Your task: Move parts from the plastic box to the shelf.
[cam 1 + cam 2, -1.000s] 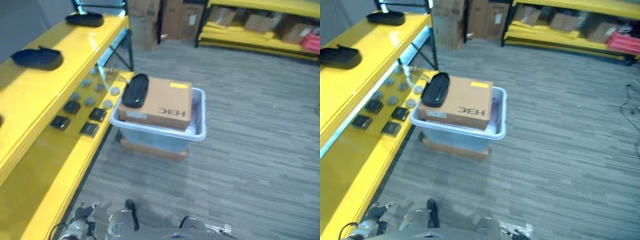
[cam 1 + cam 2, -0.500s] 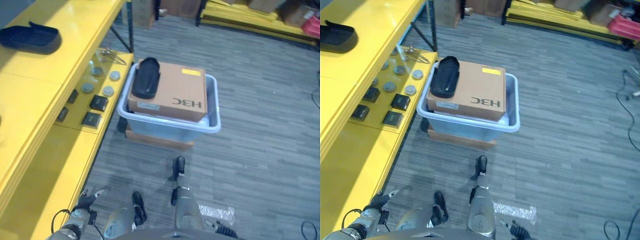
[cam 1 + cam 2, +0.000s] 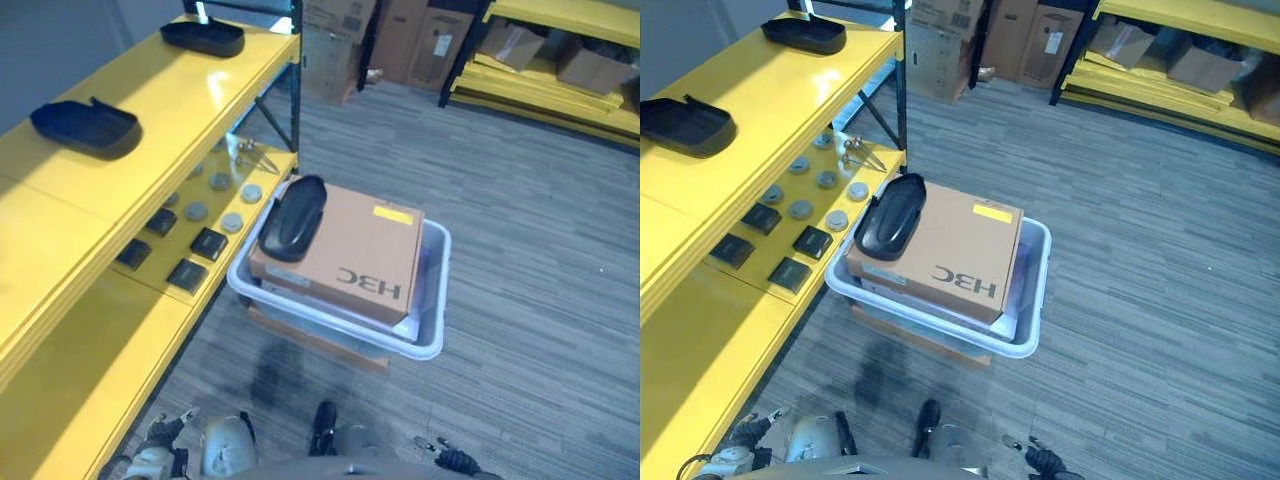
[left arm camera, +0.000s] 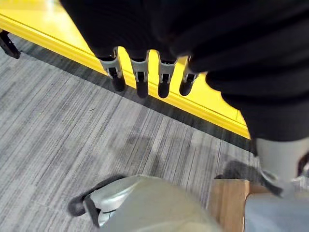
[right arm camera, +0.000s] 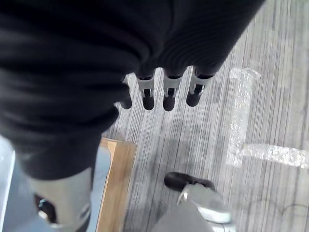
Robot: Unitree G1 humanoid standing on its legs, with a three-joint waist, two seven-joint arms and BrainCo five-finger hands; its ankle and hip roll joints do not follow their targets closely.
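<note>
A pale plastic box (image 3: pixel 431 322) stands on the floor beside the yellow shelf (image 3: pixel 150 140). A brown cardboard carton (image 3: pixel 350 255) fills it, and a black oval part (image 3: pixel 293 216) lies on the carton's left end. Two more black parts (image 3: pixel 85 127) (image 3: pixel 203 37) rest on the shelf's top level. My left hand (image 4: pixel 139 78) hangs low by the shelf's front edge, fingers straight, holding nothing. My right hand (image 5: pixel 168 91) hangs over the floor near the box, also open and holding nothing. Both hands are well short of the box.
The lower shelf level carries small black squares (image 3: pixel 208 243) and grey discs (image 3: pixel 232 222). A wooden board (image 3: pixel 310 340) lies under the plastic box. Cardboard boxes (image 3: pixel 400 40) and another yellow rack (image 3: pixel 540 90) stand at the back. Clear wrap (image 5: pixel 241 116) lies on the floor.
The camera has tipped back up from a steeper downward look, so the whole picture shifted. The box, carton and black part have not moved. Both hands still hang low.
</note>
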